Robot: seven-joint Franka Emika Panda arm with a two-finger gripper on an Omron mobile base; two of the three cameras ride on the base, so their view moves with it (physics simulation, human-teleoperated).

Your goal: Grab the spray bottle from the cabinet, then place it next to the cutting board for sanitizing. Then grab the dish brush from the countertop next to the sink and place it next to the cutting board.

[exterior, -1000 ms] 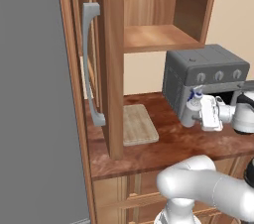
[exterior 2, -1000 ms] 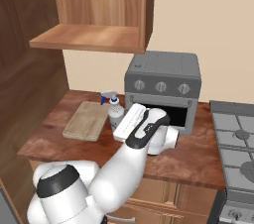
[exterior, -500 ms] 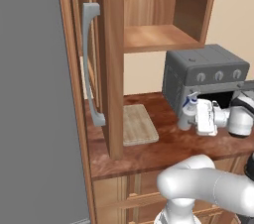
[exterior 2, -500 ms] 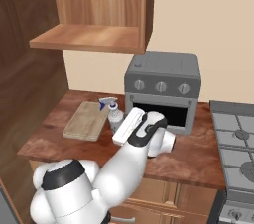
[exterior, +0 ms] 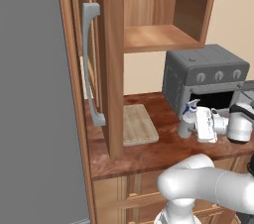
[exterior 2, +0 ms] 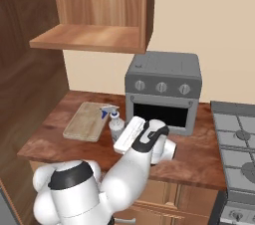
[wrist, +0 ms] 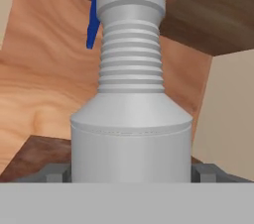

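countertop point(exterior: 163, 151): glossy wood | cutting board point(exterior: 138, 124): matt pale wood

Little grey spray bottle point(exterior: 186, 121) with a blue nozzle is held upright in the gripper above the reddish countertop point(exterior: 163, 151), just right of the pale cutting board point(exterior: 138, 124), which lies flat by the brown cabinet point(exterior: 113, 64).

— Is there any text, a label or a number to read here?

— No, I can read none. The spray bottle point(wrist: 131, 119) has a plain grey body with no label.

— And the toaster oven point(exterior 2: 162, 91)?

— Its three knobs have no marks that I can read, and the front carries no brand. The cutting board point(exterior: 138, 124) and the cabinet point(exterior: 111, 59) also have no writing.
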